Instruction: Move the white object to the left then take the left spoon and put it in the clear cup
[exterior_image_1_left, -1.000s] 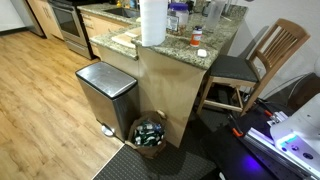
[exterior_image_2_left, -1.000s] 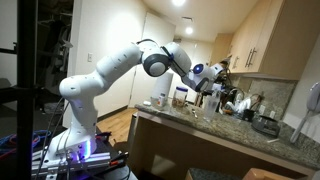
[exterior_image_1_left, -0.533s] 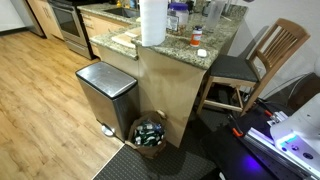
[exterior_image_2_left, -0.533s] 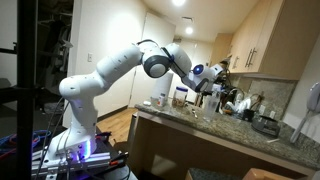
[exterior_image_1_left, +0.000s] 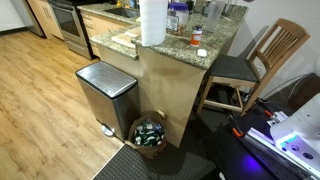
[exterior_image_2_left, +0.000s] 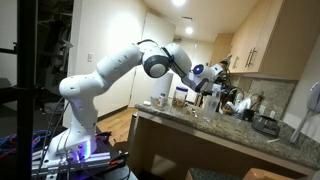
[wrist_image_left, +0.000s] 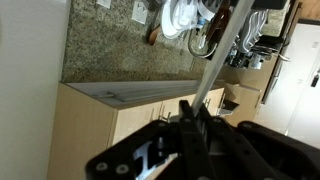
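Spoon (wrist_image_left: 215, 60): long, slim, silvery-grey handle, its lower end in the clenched pincer (wrist_image_left: 193, 108).

White, glossy, round-bodied robot arm (exterior_image_2_left: 105, 68): tubular segments, dark bands at the joints, one large dark round joint cap (exterior_image_2_left: 156, 65). Matte black angular gripper (wrist_image_left: 196, 108): white markings on the housing, details blurred.

Granite counter (exterior_image_1_left: 172, 48) with paper-towel roll (exterior_image_1_left: 152, 22), white object (exterior_image_1_left: 201, 53)
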